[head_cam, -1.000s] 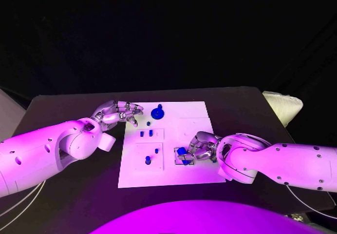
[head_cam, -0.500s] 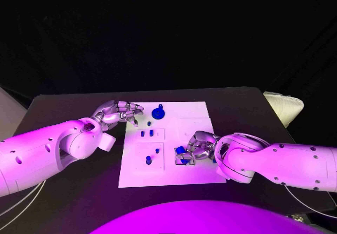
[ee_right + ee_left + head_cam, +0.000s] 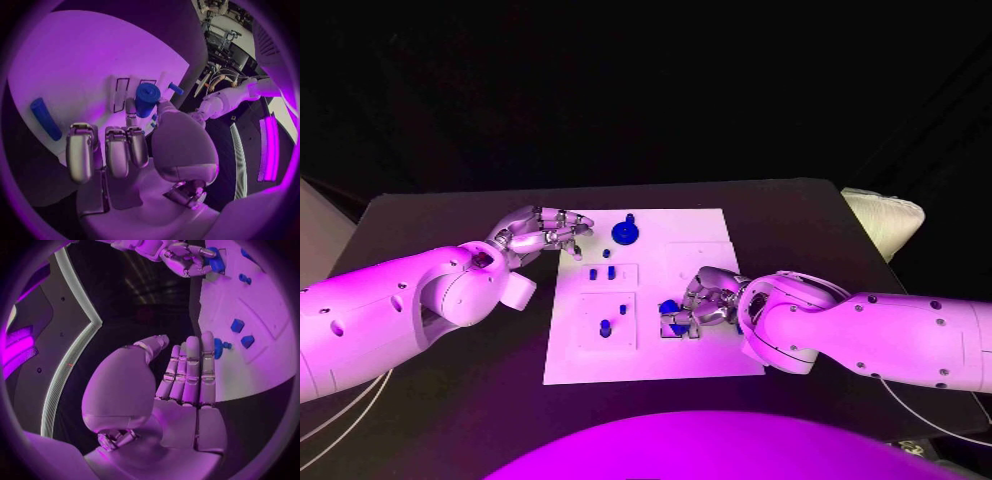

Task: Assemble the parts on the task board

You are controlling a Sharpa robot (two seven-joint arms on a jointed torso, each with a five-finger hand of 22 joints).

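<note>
From my console I see the black table (image 3: 459,215) first, with the white task board (image 3: 711,350) lying in its middle. My two white arms reach in from either side.

The left hand (image 3: 540,232) sits at the board's far left corner, over the table edge of the plate; in its wrist view the fingers (image 3: 187,372) lie straight and side by side, thumb a little apart, holding nothing.

The right hand (image 3: 708,298) is down on the board's right half, near the middle. In its wrist view a blue cylinder (image 3: 147,99) stands just beyond the thumb and fingertips, beside the outlined slots (I cannot tell whether the hand is pinching it or merely touching it).

Smaller pieces: a round blue knob part (image 3: 625,232) stands at the board's far end, just beside the left hand. Two small blue pegs (image 3: 600,273) sit in the upper-left compartment, and another blue piece (image 3: 604,327) sits in the compartment below.
</note>
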